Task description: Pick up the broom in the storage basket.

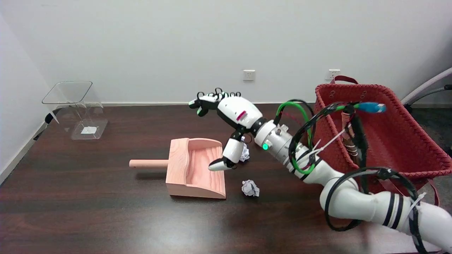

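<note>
A red woven storage basket (pixel 395 141) stands at the table's right edge. The broom (pixel 349 139) leans inside its near-left corner; I see only a stretch of brownish handle with wrapped bands, partly hidden by my arm's cables. My right hand (pixel 231 114) hovers over the table's middle, well left of the basket and above a wooden dustpan (pixel 194 169). Its fingers are spread and point left, the thumb hangs down toward the dustpan, and nothing is in its grasp.
Two crumpled paper balls lie by the dustpan, one (pixel 244 152) just under my wrist and one (pixel 250 188) nearer the front. A clear plastic bin (pixel 76 109) stands at the far left. A blue-tipped cable end (pixel 370 107) sticks out over the basket.
</note>
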Controlling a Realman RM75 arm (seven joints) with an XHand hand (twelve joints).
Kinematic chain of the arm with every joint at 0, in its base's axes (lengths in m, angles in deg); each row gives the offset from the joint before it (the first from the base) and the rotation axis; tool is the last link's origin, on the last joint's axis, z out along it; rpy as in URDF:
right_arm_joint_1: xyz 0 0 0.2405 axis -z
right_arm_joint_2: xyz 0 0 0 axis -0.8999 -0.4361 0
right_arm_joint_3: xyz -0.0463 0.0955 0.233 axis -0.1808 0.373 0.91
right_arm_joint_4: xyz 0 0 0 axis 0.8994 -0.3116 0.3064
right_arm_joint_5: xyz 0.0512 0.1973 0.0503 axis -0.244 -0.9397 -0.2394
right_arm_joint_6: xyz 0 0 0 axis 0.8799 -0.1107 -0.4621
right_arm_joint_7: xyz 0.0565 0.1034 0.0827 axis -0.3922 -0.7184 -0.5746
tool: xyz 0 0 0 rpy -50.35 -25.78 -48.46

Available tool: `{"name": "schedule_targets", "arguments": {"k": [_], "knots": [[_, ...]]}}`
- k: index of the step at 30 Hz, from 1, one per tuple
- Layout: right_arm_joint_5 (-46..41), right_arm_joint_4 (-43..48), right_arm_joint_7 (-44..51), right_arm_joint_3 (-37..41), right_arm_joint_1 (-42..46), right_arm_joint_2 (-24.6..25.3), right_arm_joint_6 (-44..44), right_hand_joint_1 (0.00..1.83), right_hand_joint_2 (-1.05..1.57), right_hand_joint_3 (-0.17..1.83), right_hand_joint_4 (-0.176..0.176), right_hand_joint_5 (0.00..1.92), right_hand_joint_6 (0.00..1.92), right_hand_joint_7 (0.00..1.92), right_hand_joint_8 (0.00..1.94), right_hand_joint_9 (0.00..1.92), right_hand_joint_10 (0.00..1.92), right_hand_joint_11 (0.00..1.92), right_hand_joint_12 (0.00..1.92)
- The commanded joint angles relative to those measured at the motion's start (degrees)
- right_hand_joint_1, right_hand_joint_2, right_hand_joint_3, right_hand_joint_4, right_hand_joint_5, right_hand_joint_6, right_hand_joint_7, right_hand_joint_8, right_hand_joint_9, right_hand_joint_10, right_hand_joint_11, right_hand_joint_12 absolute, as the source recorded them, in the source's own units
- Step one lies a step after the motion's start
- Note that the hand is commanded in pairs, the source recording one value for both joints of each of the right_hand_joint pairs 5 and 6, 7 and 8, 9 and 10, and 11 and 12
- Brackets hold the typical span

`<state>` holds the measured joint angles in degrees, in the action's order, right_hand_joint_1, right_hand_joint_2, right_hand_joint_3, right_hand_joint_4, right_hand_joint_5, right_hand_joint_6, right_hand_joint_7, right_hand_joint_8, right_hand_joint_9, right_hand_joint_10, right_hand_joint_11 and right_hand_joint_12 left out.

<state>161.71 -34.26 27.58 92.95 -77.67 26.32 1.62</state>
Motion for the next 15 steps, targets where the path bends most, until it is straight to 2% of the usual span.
{"name": "schedule_targets", "arguments": {"k": [1, 5, 8, 10, 15], "knots": [[4.21, 9.0, 2.11, -3.42, 1.0, 6.23, 2.98, 1.1, -0.32, 0.97, 0.0, 0.36, 0.36, 0.62, 0.62, 0.51, 0.51, 0.28, 0.28], [4.21, 9.57, 2.56, -3.86, -1.2, 7.71, -1.51, 1.1, -0.33, 0.96, 0.0, 0.35, 0.35, 0.63, 0.63, 0.57, 0.57, 0.28, 0.28], [4.21, 9.89, 2.56, -4.06, -1.44, 8.39, -0.96, 1.08, -0.34, 0.94, 0.0, 0.3, 0.3, 0.65, 0.65, 0.69, 0.69, 0.36, 0.36], [4.21, 10.01, 2.56, -3.73, -1.08, 8.92, 0.56, 1.08, -0.34, 0.93, 0.0, 0.27, 0.27, 0.65, 0.65, 0.7, 0.7, 0.38, 0.38], [4.25, 8.66, 3.6, -1.0, 1.15, 9.31, 3.32, 1.07, -0.35, 0.94, 0.0, 0.2, 0.2, 0.63, 0.63, 0.46, 0.46, 0.36, 0.36]]}}
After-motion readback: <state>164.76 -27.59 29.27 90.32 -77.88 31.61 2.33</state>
